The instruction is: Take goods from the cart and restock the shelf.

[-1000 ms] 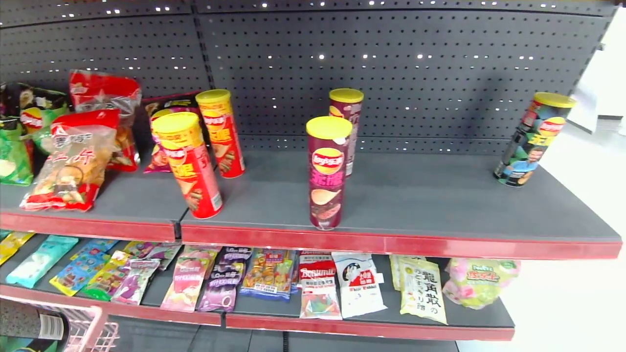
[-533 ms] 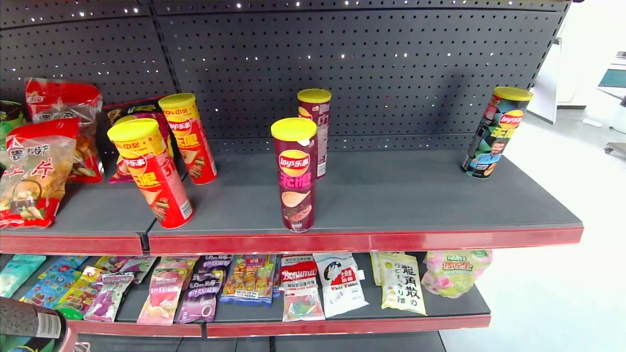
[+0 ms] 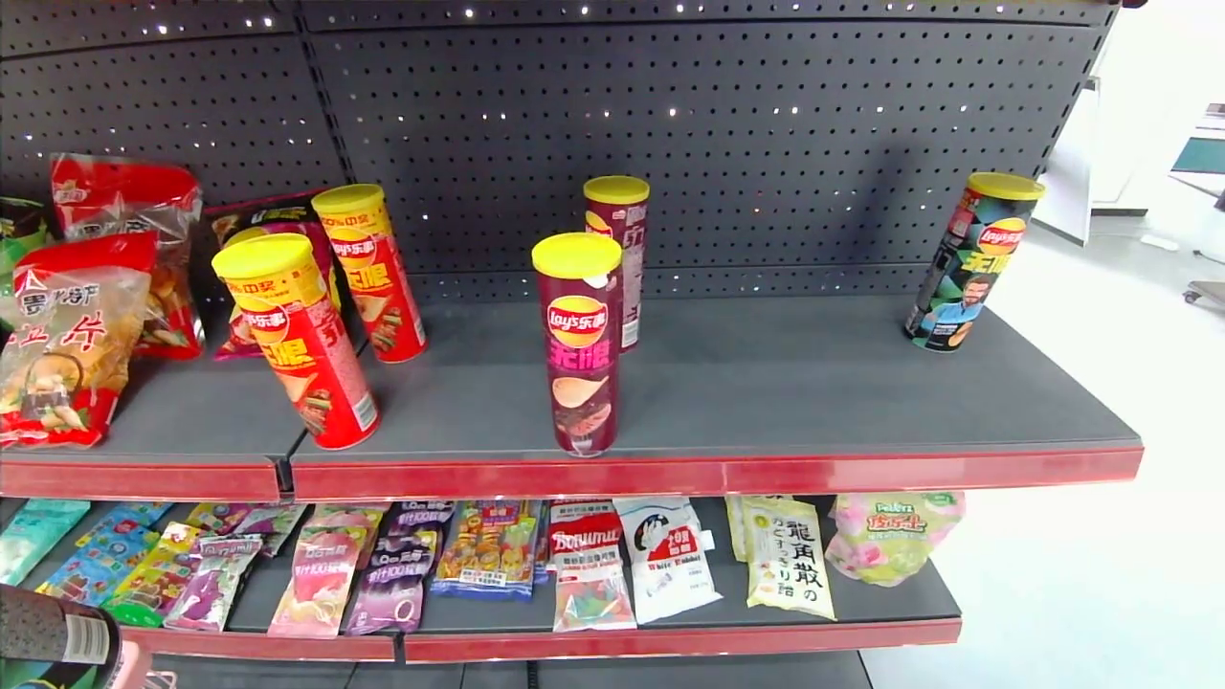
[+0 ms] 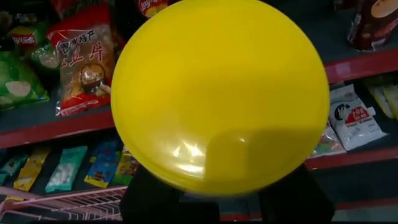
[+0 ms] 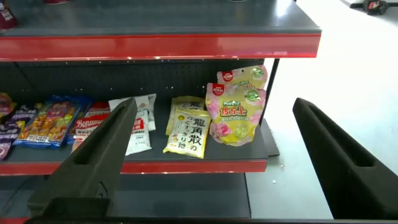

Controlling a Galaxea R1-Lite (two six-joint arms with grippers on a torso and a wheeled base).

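Note:
A chip can with a yellow lid point(image 4: 221, 93) sits close in front of the left wrist camera, and my left gripper point(image 4: 224, 202) is shut on it. Its dark barcoded body point(image 3: 53, 636) pokes in at the lower left of the head view, below the shelf front. My right gripper point(image 5: 227, 165) is open with nothing between its fingers point(image 5: 99, 158); it faces the lower shelf's candy bags point(image 5: 189, 134). On the upper shelf point(image 3: 766, 383) stand two red cans point(image 3: 297, 344), two maroon cans point(image 3: 579, 349) and a dark can point(image 3: 967, 263) at the far right.
Snack bags point(image 3: 67, 335) fill the upper shelf's left end. The shelf is bare between the maroon cans and the dark can. A pink cart rim point(image 4: 68, 202) lies low by the left arm. Open floor point(image 3: 1101, 536) lies right of the shelving.
The head camera has swung right, so the whole shelf picture shifted left; since half a second ago nothing has visibly moved.

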